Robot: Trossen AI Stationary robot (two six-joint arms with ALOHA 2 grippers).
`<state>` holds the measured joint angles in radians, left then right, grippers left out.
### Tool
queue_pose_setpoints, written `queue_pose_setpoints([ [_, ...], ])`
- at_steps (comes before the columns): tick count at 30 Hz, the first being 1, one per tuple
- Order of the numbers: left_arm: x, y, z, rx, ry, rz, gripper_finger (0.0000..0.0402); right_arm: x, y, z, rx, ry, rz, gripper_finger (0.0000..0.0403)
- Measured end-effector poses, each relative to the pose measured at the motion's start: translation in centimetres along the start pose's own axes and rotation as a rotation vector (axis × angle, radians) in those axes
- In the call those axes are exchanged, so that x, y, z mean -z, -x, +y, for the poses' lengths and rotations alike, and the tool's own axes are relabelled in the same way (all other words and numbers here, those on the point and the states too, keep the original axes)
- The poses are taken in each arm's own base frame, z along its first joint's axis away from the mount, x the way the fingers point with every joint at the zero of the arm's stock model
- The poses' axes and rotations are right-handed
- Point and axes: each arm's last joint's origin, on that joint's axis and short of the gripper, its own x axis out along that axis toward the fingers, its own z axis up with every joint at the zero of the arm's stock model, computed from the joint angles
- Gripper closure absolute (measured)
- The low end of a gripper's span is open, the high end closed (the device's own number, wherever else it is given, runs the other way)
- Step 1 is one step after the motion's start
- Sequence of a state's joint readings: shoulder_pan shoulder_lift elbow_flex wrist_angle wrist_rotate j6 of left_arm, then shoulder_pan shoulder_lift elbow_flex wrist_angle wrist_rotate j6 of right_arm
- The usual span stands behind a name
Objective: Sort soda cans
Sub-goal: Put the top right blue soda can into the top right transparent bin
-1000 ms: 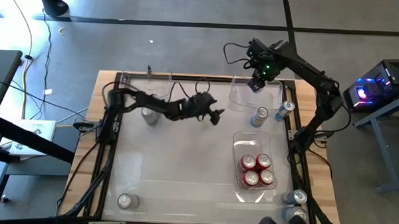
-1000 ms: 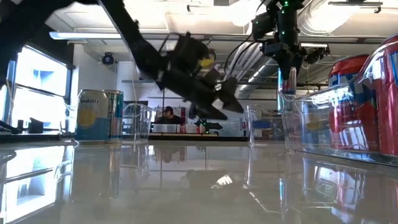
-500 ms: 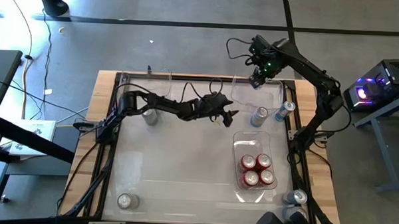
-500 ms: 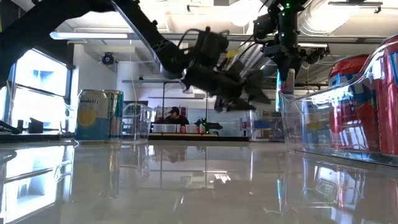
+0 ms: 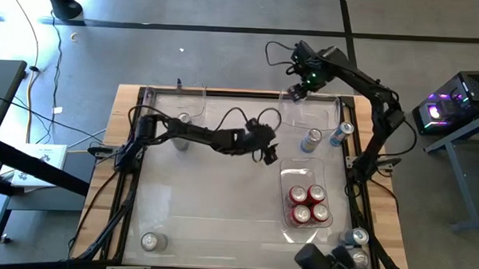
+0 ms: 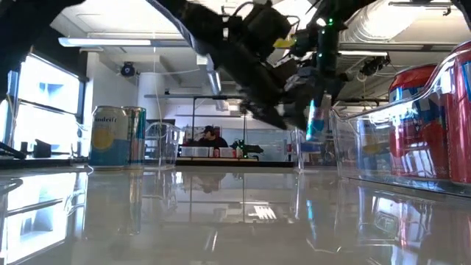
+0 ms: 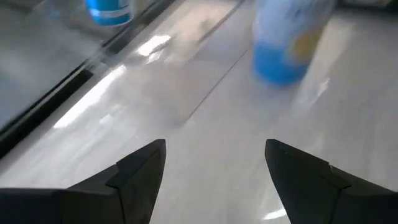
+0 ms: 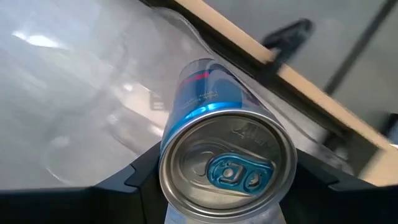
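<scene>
High view: clear plastic bin [image 5: 305,231] at right holding four red cans [image 5: 307,204], silver tops up. Far-right clear bin [image 5: 330,114] under right gripper [image 5: 294,88]. Two blue cans [image 5: 310,140] standing between bins. Left gripper [image 5: 269,155] mid-table, beside near bin.

Low view: glossy tabletop [image 6: 221,221]; pale can [image 6: 116,135] upright at left.

Left wrist view: dark fingers [image 7: 140,171] spread apart, nothing between; blurred blue can [image 7: 287,40] ahead.

Right wrist view: fingers [image 8: 140,174] clamped on blue can [image 8: 224,155], cylindrical, silver lid, blue tab.

Dark arm [image 6: 243,44] above table — blue can [image 6: 316,118], perhaps held aloft.
</scene>
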<state>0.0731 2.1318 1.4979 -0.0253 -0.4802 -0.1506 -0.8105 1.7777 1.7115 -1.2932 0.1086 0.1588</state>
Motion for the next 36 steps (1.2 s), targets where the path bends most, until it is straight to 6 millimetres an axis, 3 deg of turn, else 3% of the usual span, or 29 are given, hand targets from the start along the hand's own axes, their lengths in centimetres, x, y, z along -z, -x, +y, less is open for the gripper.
queue_pose_setpoints([
  [5, 0.0, 3.2, -0.7, -0.091, -0.022, 0.091, 0.0134, -1.0, -2.6, 0.6, -0.049, -0.013, 0.053, 0.0187],
  [13, 0.5, 5.3, -3.4, -0.055, -0.046, 0.087, 0.0134, -2.1, -6.0, 1.2, -0.047, -0.012, 0.110, 0.0187],
  [36, 0.7, 5.8, -4.2, -0.064, -0.025, 0.075, 0.0134, -2.5, -6.1, 1.3, -0.069, 0.042, 0.070, 0.0130],
])
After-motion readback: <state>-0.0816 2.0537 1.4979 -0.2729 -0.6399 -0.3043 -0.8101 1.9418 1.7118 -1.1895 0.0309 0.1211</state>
